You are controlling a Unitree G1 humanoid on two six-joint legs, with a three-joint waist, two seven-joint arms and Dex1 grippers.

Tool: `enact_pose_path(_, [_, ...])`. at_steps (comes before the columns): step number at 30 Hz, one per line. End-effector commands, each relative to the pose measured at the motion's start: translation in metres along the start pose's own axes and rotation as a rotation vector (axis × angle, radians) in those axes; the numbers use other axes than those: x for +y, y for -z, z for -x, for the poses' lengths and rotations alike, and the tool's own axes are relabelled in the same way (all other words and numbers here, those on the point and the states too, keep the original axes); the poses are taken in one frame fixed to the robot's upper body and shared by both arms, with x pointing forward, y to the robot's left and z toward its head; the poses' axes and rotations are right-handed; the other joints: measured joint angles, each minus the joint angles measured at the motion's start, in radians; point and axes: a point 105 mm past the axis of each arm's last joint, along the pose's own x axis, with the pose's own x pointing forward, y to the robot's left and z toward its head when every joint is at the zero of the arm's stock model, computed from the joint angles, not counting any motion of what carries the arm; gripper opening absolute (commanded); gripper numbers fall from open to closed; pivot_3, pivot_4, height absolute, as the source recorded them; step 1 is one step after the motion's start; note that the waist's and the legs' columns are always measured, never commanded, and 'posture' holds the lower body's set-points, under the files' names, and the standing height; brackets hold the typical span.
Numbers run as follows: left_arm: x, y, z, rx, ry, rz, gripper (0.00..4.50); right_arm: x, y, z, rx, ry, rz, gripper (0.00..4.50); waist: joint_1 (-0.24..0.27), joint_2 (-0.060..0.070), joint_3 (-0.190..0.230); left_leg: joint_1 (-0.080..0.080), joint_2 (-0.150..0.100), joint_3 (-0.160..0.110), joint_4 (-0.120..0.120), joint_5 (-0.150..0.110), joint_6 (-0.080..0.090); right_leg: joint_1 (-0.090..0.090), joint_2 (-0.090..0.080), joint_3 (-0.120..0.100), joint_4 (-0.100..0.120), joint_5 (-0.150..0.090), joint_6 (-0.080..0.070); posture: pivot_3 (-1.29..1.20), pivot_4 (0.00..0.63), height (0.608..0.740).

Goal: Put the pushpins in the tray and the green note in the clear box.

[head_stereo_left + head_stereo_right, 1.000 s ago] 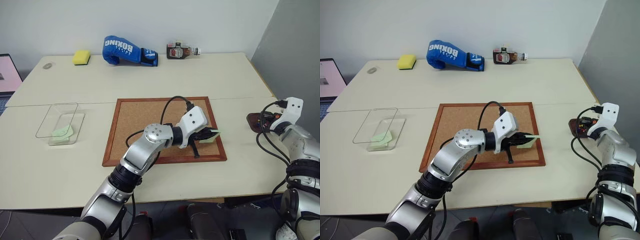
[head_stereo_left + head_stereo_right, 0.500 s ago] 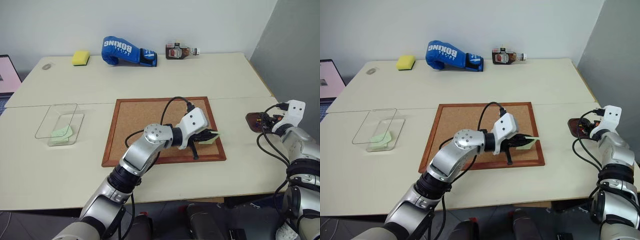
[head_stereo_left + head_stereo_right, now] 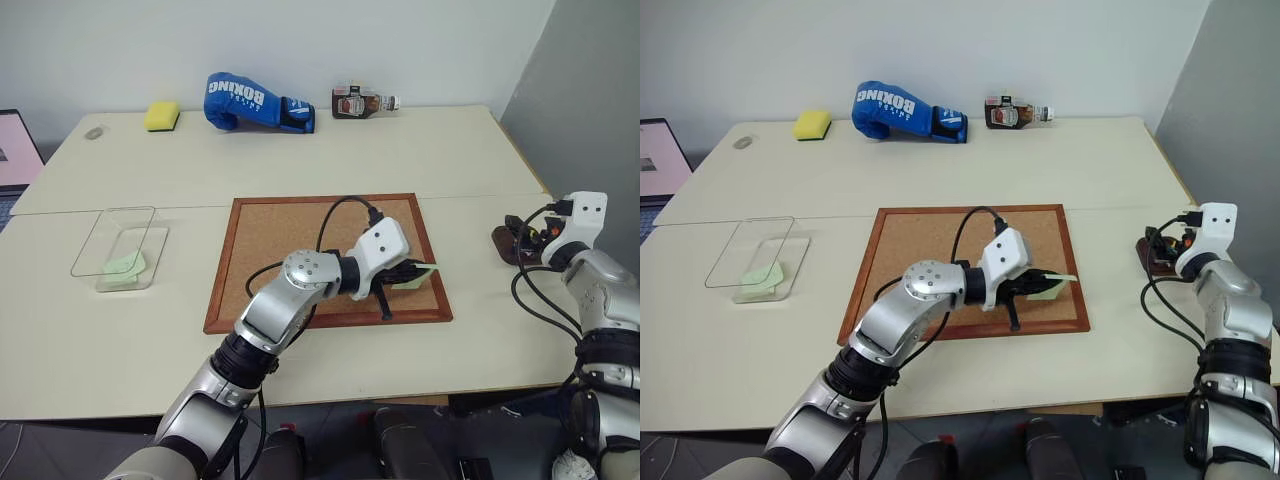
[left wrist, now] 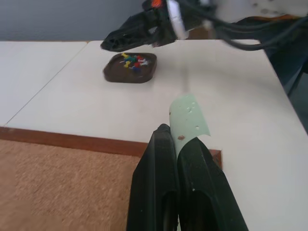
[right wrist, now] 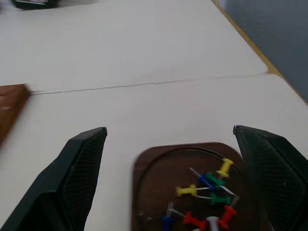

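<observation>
Reaching across the near right part of the cork board (image 3: 320, 255), the left gripper (image 3: 412, 272) has its two black fingers (image 4: 163, 183) pressed together on a green note (image 4: 188, 118), which sticks out past the fingertips and curls slightly over the board's right frame. On the head view this grip lies at about 4 o'clock from the board's centre, just inside the wooden edge. At 3 o'clock from the board, well apart from it and close to the table's (image 3: 300, 160) right edge, sits the tray (image 5: 192, 187), a dark reddish-brown dish. Lying loosely heaped in it are the pushpins (image 5: 207, 192), with yellow, blue, green and red heads. The right gripper (image 4: 126, 38) hangs just above the tray with its fingers spread wide, one to each side of the dish and nothing between them; whether the tips touch the rim cannot be told. At 9 o'clock from the board, near the table's left side, stands the clear box (image 3: 128, 258), with a second pale green note (image 3: 124, 265) lying flat inside it and its top open. Along the far edge, at 11 to 12 o'clock, lie a yellow sponge (image 3: 162, 115), a blue boxing glove (image 3: 255, 102) and a small dark bottle (image 3: 362, 101) on its side.
</observation>
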Motion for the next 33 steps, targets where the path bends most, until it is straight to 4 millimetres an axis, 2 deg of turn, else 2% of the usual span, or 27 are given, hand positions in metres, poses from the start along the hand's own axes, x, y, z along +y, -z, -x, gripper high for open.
enact_pose_path(1, [0.034, -0.013, 0.026, -0.053, -0.14, 0.035, 0.0, 0.048, -0.034, 0.018, -0.103, -0.214, 0.074, 4.46, -0.001, 0.0, 0.0, 0.0, 0.0, 0.0, 0.0, 0.0, 0.0, 0.0, 0.0, 0.0, 0.0, 0.0, 0.0, 0.0, 0.15, 0.74])
enact_pose_path(5, [0.079, -0.012, 0.065, -0.072, -0.37, 0.104, 0.0, 0.103, -0.04, 0.041, -0.122, -0.444, 0.144, 4.46, -0.001, 0.0, 0.0, 0.0, 0.001, -0.001, 0.0, 0.0, 0.0, 0.0, 0.001, -0.001, 0.0, 0.0, 0.0, 0.0, 0.15, 0.74])
enact_pose_path(9, [0.113, -0.012, 0.101, -0.09, -0.591, 0.125, 0.0, 0.145, -0.047, 0.055, -0.156, -0.608, 0.209, 4.46, 0.001, 0.0, 0.0, 0.0, 0.001, -0.001, 0.001, 0.0, 0.0, 0.0, 0.001, -0.001, 0.0, 0.0, 0.0, 0.0, 0.15, 0.74])
enact_pose_path(14, [0.133, -0.01, 0.135, -0.096, -0.772, 0.122, 0.0, 0.185, -0.055, 0.067, -0.232, -0.77, 0.356, 4.46, 0.004, 0.0, 0.0, 0.0, 0.001, -0.002, 0.001, 0.0, 0.0, 0.0, 0.001, -0.002, -0.001, 0.0, 0.0, 0.0, 0.15, 0.74])
enact_pose_path(17, [0.154, -0.01, 0.174, -0.099, -0.979, 0.113, 0.0, 0.208, -0.058, 0.078, -0.292, -0.884, 0.465, 4.46, 0.005, 0.0, 0.0, -0.001, 0.001, -0.002, 0.0, 0.0, 0.0, 0.0, 0.001, -0.002, -0.001, 0.0, 0.0, 0.0, 0.15, 0.74])
enact_pose_path(20, [0.171, -0.008, 0.212, -0.103, -1.171, 0.117, 0.0, 0.222, -0.061, 0.084, -0.343, -0.954, 0.511, 4.46, 0.002, 0.0, 0.0, 0.0, 0.002, -0.002, 0.0, 0.0, 0.0, 0.0, 0.001, -0.003, -0.001, 0.0, 0.0, 0.0, 0.15, 0.74])
enact_pose_path(24, [0.187, 0.004, 0.285, -0.062, -1.492, 0.128, 0.0, 0.251, -0.078, 0.096, -0.438, -1.08, 0.466, 4.46, 0.0, 0.0, 0.0, 0.0, 0.002, -0.002, 0.001, 0.0, 0.0, 0.0, 0.001, -0.003, 0.0, 0.0, 0.0, 0.0, 0.15, 0.74])
enact_pose_path(28, [0.19, 0.011, 0.317, -0.013, -1.619, 0.106, 0.0, 0.265, -0.087, 0.102, -0.466, -1.151, 0.419, 4.46, 0.004, -0.001, 0.0, 0.0, 0.002, -0.004, 0.0, 0.0, 0.0, 0.0, 0.001, -0.005, 0.0, 0.0, 0.0, 0.0, 0.15, 0.74])
enact_pose_path(33, [0.188, 0.028, 0.337, 0.012, -1.715, 0.146, 0.0, 0.274, -0.091, 0.105, -0.469, -1.197, 0.39, 4.46, 0.025, -0.002, 0.0, -0.003, 0.002, -0.005, 0.001, 0.0, 0.0, 0.0, -0.001, -0.007, -0.001, 0.0, 0.0, 0.0, 0.15, 0.74])
